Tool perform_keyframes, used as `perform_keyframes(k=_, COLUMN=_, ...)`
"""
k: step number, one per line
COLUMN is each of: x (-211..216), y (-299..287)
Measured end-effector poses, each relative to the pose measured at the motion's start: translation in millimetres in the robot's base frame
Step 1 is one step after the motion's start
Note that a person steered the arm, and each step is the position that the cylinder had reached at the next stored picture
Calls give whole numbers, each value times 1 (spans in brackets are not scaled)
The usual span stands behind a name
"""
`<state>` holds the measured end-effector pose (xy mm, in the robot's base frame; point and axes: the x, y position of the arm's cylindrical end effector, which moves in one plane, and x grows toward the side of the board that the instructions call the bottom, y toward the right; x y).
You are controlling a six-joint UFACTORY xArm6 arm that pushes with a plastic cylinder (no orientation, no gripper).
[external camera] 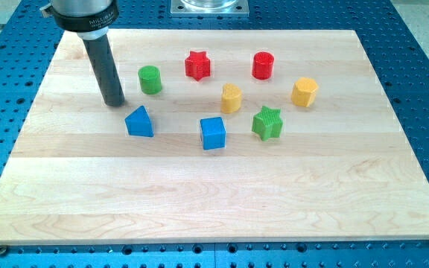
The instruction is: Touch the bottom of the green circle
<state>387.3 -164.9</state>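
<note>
The green circle (pixel 150 79) is a short green cylinder standing in the upper left part of the wooden board (pixel 214 201). My tip (pixel 115 103) rests on the board to the left of the green circle and a little below it, with a small gap between them. The rod rises from the tip to the view's top left. The blue triangle (pixel 139 122) lies just below and right of my tip.
A red star (pixel 197 65) and a red cylinder (pixel 263 65) sit near the top. A yellow block (pixel 232 97), a yellow hexagon (pixel 304 92), a green star (pixel 267 123) and a blue cube (pixel 213 133) lie right of centre.
</note>
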Motion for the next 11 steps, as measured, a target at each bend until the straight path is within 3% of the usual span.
perform_keyframes(k=9, x=-15, y=2)
perform_keyframes(k=11, x=-13, y=42)
